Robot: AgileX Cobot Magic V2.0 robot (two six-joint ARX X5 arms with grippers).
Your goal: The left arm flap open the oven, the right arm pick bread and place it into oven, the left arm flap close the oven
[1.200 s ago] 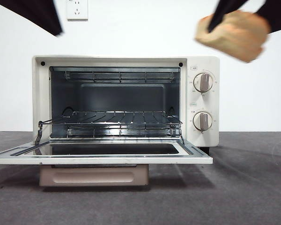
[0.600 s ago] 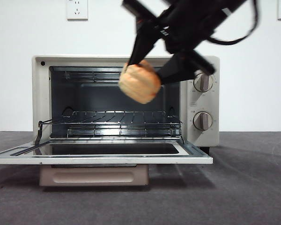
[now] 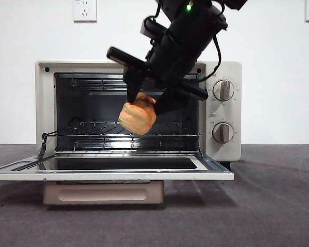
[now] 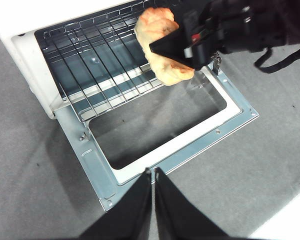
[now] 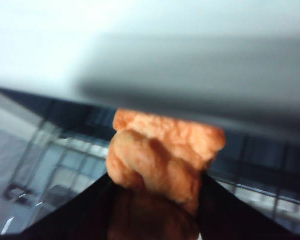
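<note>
The cream-white oven (image 3: 222,72) stands with its door (image 3: 113,172) flapped down flat and its wire rack (image 3: 92,135) bare. My right gripper (image 3: 144,105) comes down from the top of the front view, shut on the golden-orange bread (image 3: 136,117), which hangs in the oven's mouth just above the rack. The right wrist view has the bread (image 5: 162,155) clamped between its two jaws (image 5: 157,185). From above and in front of the door, the left wrist view looks down on the bread (image 4: 157,37) and the rack (image 4: 95,60); my left gripper (image 4: 153,172) is shut and holds nothing.
Two round knobs (image 3: 223,90) sit on the oven's right panel. Below the open door hangs its beige bar handle (image 3: 103,193). A wall socket (image 3: 85,10) is on the white wall behind. Grey cloth (image 3: 268,206) covers the table.
My right gripper has carried the bread from the upper right, leftward and down, into the oven's mouth just above the rack. The left arm's tip has left the front view's top left corner.
</note>
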